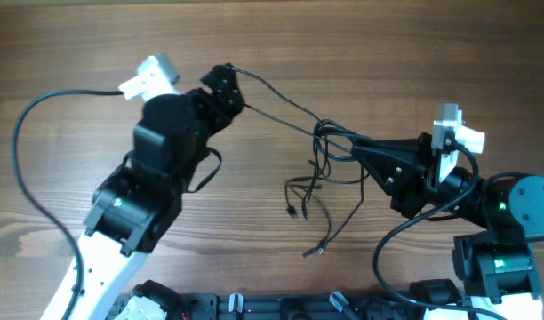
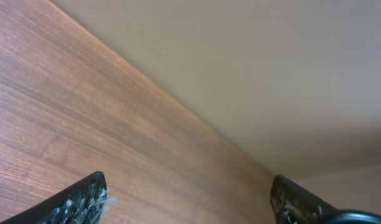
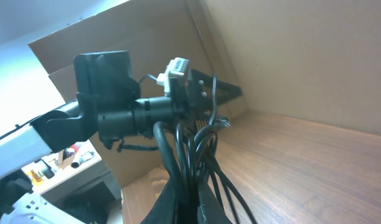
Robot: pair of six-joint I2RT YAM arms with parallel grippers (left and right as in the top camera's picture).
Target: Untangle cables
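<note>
High above the wooden table (image 1: 414,53), the right gripper (image 1: 356,148) is clamped on the knot of the cables (image 1: 318,178). They bunch just ahead of its tips and trail in loose loops to one side, toward the robot's base. The left gripper (image 1: 226,87) stands wide with nothing between its fingers (image 2: 84,200), though two strands run from the bunch right up to it. The left should probably close on one of those strands alone, then draw slowly away from the right so the small plug ends (image 1: 292,212) slip free instead of snagging.
</note>
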